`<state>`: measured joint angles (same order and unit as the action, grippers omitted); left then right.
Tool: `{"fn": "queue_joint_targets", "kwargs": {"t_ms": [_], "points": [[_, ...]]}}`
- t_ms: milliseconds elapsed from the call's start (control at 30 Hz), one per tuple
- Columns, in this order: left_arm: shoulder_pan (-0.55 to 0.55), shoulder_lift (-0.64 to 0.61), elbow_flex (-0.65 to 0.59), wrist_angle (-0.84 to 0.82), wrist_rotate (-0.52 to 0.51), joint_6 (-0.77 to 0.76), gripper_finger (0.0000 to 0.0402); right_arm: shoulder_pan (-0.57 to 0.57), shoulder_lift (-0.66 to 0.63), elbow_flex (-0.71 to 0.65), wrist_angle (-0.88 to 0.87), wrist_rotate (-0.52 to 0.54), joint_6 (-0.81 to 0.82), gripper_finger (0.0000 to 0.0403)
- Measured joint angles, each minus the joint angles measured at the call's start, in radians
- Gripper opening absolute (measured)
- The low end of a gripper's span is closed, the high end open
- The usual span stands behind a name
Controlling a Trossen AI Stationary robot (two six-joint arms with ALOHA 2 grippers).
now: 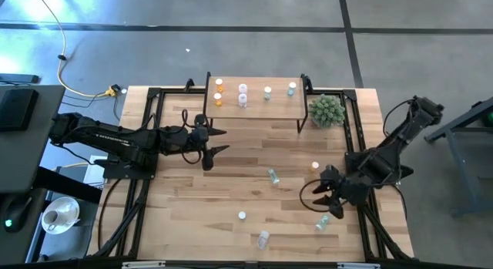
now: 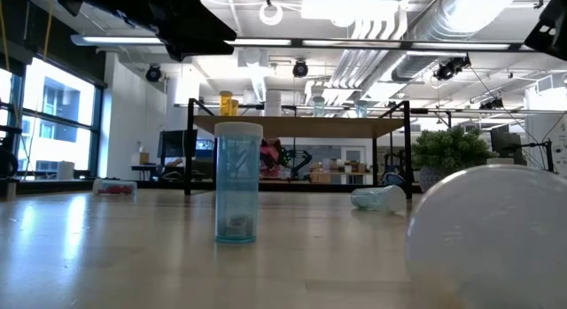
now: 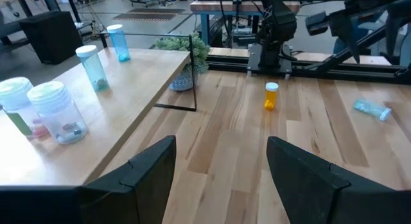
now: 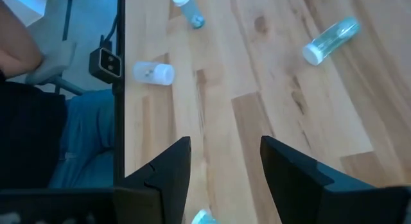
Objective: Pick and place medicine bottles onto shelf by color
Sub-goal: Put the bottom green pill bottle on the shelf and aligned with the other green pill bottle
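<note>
Hovering at centre-left of the high view, the left gripper [image 1: 219,140] has its dark fingers spread wide with nothing between them, just below the left end of the low light-wood shelf on thin black legs [image 1: 254,109]. On that shelf stand tiny white-capped bottles: two orange ones [image 1: 218,92] at the left, two pinkish ones [image 1: 243,94] next, a green-tinted one [image 1: 267,93], and a blue one [image 1: 292,89] at the right end. A spiky green plant ball [image 1: 326,109] sits beside the shelf's right end.

Right gripper [image 1: 326,191] is at lower right of the high view, fingers parted, holding nothing; its wrist view shows bare wood between the fingers.

Loose bottles on the large wooden tabletop [image 1: 185,200]: an upright orange bottle [image 1: 315,166] at right of centre, a bluish bottle lying on its side [image 1: 273,176] at centre, a bottle standing cap-up [image 1: 242,216] lower down, a clear bottle on its side [image 1: 263,238] near the bottom edge, and a blue-green bottle [image 1: 322,222] just below the right gripper.
</note>
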<state>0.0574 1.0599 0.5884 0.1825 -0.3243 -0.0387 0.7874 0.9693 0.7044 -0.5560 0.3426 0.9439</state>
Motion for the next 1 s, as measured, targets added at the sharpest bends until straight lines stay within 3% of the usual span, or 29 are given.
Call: {"fn": "queue_joint_targets", "kwargs": {"t_ms": [200, 433, 833, 1000], "points": [[0.0, 0.0, 0.0, -0.001, 0.0, -0.029, 0.0234, 0.021, 0.048, 0.044, -0.027, 0.006, 0.016, 0.0177], [0.0, 0.0, 0.0, -0.012, 0.0, -0.038, 0.0234, 0.021, 0.219, 0.219, -0.17, -0.011, -0.15, 0.0177], [0.0, 0.01, 0.0, -0.064, 0.0, -0.075, 0.0234, 0.022, 0.501, 0.31, -0.278, -0.322, -0.192, 0.0177], [0.0, 0.024, 0.0, -0.062, 0.0, -0.09, 0.0234, 0.047, 0.579, 0.31, -0.283, -0.358, -0.193, 0.0177]]}}
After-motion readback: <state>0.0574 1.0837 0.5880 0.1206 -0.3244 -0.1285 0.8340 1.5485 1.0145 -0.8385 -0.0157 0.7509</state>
